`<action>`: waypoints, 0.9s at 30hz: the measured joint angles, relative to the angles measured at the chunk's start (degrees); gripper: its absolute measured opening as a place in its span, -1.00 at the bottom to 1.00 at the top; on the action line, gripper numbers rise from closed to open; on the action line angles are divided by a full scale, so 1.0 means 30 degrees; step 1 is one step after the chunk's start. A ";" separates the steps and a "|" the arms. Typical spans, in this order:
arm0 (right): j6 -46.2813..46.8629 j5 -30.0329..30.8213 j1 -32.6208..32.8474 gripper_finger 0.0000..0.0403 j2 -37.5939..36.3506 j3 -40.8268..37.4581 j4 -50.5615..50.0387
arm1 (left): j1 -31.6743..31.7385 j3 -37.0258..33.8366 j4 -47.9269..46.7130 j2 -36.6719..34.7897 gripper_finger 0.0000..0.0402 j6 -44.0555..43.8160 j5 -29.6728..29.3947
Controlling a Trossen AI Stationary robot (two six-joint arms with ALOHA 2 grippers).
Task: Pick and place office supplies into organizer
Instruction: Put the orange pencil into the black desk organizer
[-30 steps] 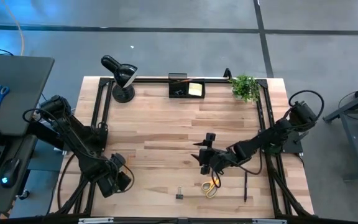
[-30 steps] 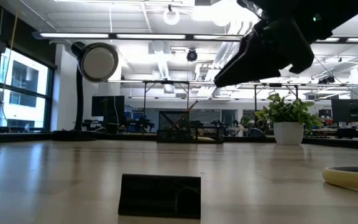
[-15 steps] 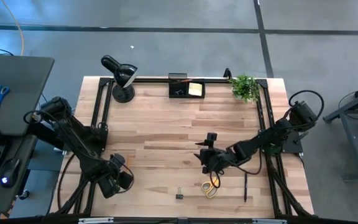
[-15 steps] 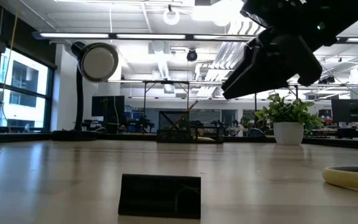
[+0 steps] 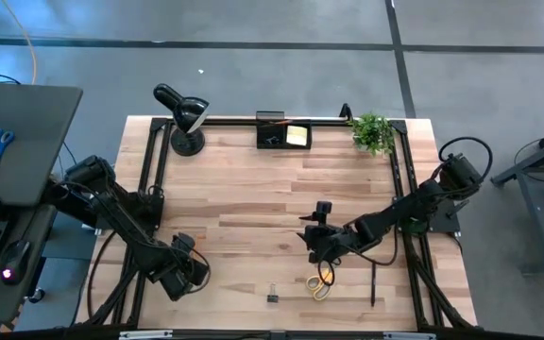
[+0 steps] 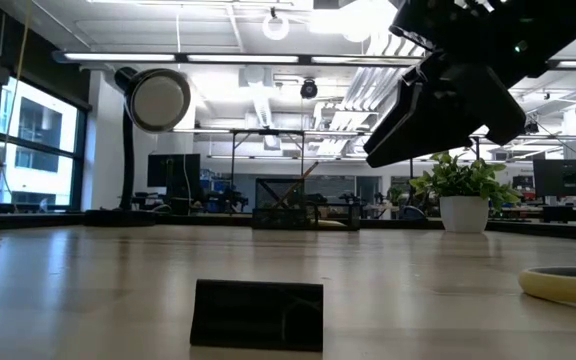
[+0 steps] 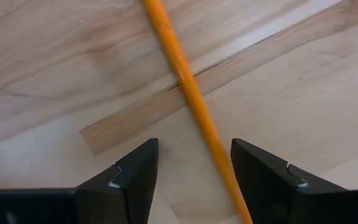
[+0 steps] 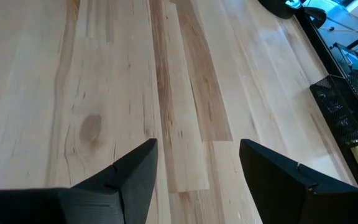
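In the left wrist view an orange pencil (image 7: 190, 93) lies flat on the wood, running between the open fingers of my left gripper (image 7: 194, 171), which hovers over it near the table's near left corner (image 5: 189, 276). My right gripper (image 5: 312, 238) is open above the table's middle (image 8: 197, 168) and holds nothing. Just nearer than it lie the yellow-handled scissors (image 5: 321, 284). A black binder clip (image 5: 273, 296) and a black pen (image 5: 373, 283) rest near the near edge. The black organizer (image 5: 274, 132), with a yellow sticky-note pad (image 5: 297, 135) in it, stands at the far edge.
A black desk lamp (image 5: 183, 115) stands at the far left and a potted plant (image 5: 373, 132) at the far right. Black frame rails run along the table's sides. A dark side desk (image 5: 17, 132) with blue scissors stands left of the table. Bare wood lies between the grippers and the organizer.
My left gripper has come down a little toward the table. My right gripper has shifted slightly toward the right and down. The things on the table have stayed where they were.
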 joint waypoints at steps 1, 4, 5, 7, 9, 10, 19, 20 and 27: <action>-0.0002 0.0000 0.0000 0.10 -0.0007 -0.0005 -0.0011 | 0.0005 0.0006 0.0015 0.0069 -0.04 0.0041 0.0000; 0.0000 0.0000 0.0000 0.10 -0.0007 -0.0003 -0.0029 | 0.0000 0.0036 0.0047 0.0161 -0.04 0.0549 -0.0005; 0.0021 0.0000 0.0000 0.10 -0.0007 -0.0005 -0.0048 | 0.0000 0.0036 0.0080 0.0161 -0.04 0.0733 -0.0007; 0.0151 0.0007 0.0000 0.10 -0.0007 -0.0005 -0.0102 | 0.0005 0.0036 0.0131 0.0161 -0.04 0.0990 0.0001; 0.0151 0.0007 0.0000 0.10 -0.0007 -0.0005 -0.0102 | -0.0002 0.0029 0.0138 0.0161 -0.04 0.1179 0.0014; 0.0151 0.0007 0.0000 0.10 -0.0007 -0.0005 -0.0105 | 0.0005 0.0029 0.0132 0.0167 -0.04 0.1231 0.0106; 0.0209 0.0007 0.0000 0.10 -0.0007 0.0001 -0.0108 | 0.0005 0.0008 -0.0310 0.0182 -0.39 0.1639 0.0495; 0.0209 0.0007 0.0000 0.10 -0.0007 -0.0005 -0.0109 | 0.0005 0.0002 -0.0365 0.0183 -0.45 0.1702 0.0501; 0.0209 0.0007 0.0007 0.10 -0.0007 -0.0005 -0.0109 | 0.0005 -0.0007 -0.0494 0.0183 -0.90 0.2248 0.0503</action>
